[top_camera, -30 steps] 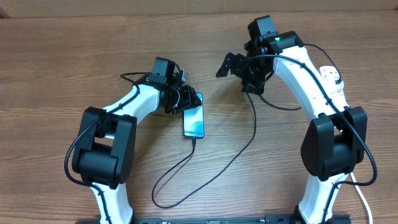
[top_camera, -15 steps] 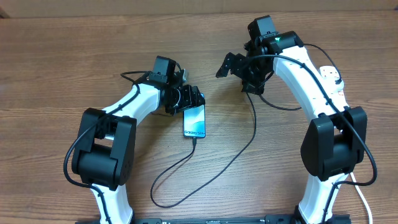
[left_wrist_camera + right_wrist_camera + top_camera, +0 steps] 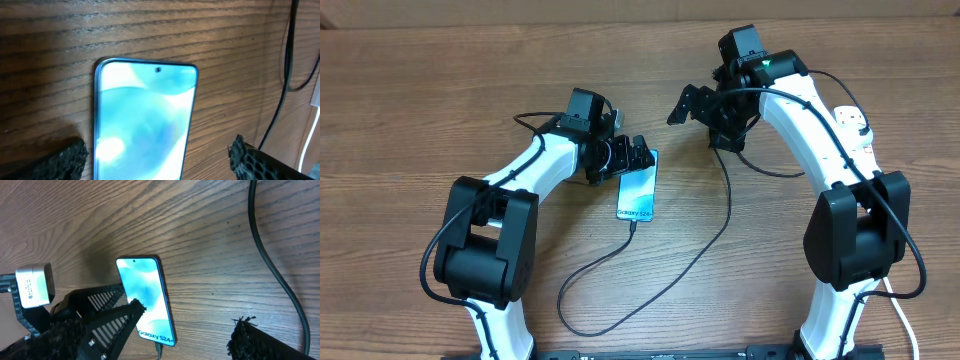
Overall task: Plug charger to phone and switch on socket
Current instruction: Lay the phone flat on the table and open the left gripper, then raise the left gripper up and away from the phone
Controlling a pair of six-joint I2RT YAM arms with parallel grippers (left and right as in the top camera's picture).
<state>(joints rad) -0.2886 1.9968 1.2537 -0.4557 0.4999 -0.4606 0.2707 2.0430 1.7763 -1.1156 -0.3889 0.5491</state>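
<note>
**Left gripper open around the top of the phone**

We see the left gripper [image 3: 638,156] with its fingers [image 3: 62,161] spread apart, one on each side of the phone [image 3: 142,120]. The top end of the phone lies between them. In the left wrist view neither finger touches it, so this gripper holds nothing. It is low, at or just above the table [image 3: 400,80].

The phone lies flat with its screen up, glowing blue and white. Its bottom end points away from the left gripper. The charger [image 3: 730,200] meets the phone at that far end, and its tip looks pushed in. From there the thin black cable makes a big loop on the table. Then it runs up to a spot just under the right arm, close to the right gripper [image 3: 695,115].

The right gripper is off to one side of the left gripper and well apart from the phone. Its fingers [image 3: 262,342] are wide apart too, and it grips nothing. The cable passes near it, but we cannot tell if they touch.

The socket [image 3: 857,122] sits on the outer side of the right arm, away from the right gripper. The arm hides part of it. We can see small red marks on it, but we cannot tell if it is switched on.
</note>
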